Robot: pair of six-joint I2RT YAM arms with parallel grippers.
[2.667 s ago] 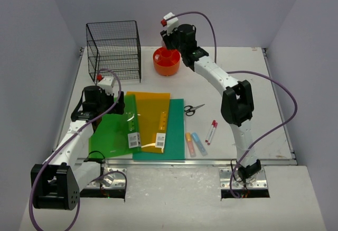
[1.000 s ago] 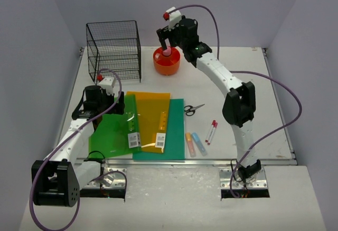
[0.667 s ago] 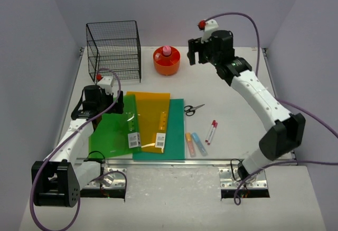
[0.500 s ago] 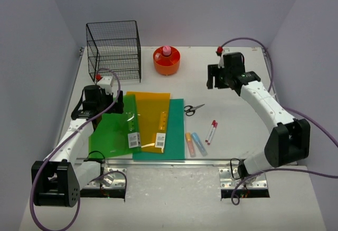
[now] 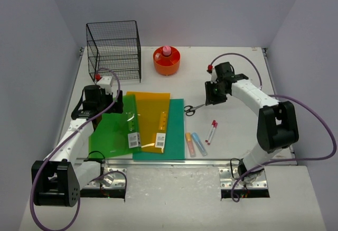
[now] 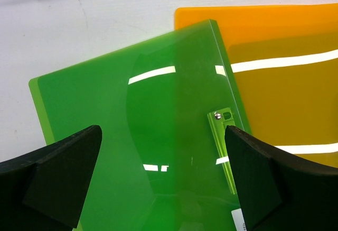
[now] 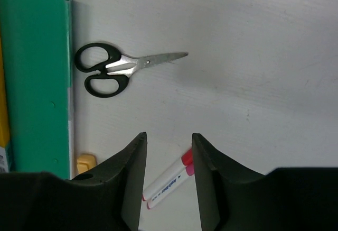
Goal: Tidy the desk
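Top view. Shows the desk [image 5: 248, 130] as a white top between pale grey walls, with a metal rail [image 5: 200, 160] at its near edge. Places the left gripper [image 5: 117, 105] over the far end of a green folder [image 5: 111, 133], which lies beside an orange folder [image 5: 153, 114] and a teal folder [image 5: 175, 136]. Puts the right gripper [image 5: 213, 99] just to the right of the scissors [image 5: 193, 108], above bare tabletop. Cannot tell from up here how far either tool is spread. Takes in a wire rack [image 5: 113, 48] and an orange pot [image 5: 167, 62] at the back, plus two red-capped markers [image 5: 211, 131] and two highlighters [image 5: 194, 144] toward the front.

Left wrist view. Looks down between fingers [image 6: 53, 188] set wide apart, holding nothing. Frames the green folder [image 6: 132, 136] lapping over the orange folder [image 6: 285, 83], both flat on the white top.

Right wrist view. Looks down between fingers [image 7: 132, 183] drawn to a narrow gap, with nothing clamped. Catches the markers [image 7: 168, 181] through that gap, lying on the desk below. Sets the scissors [image 7: 113, 71] beyond, blades closed, handles toward the teal folder [image 7: 34, 83].
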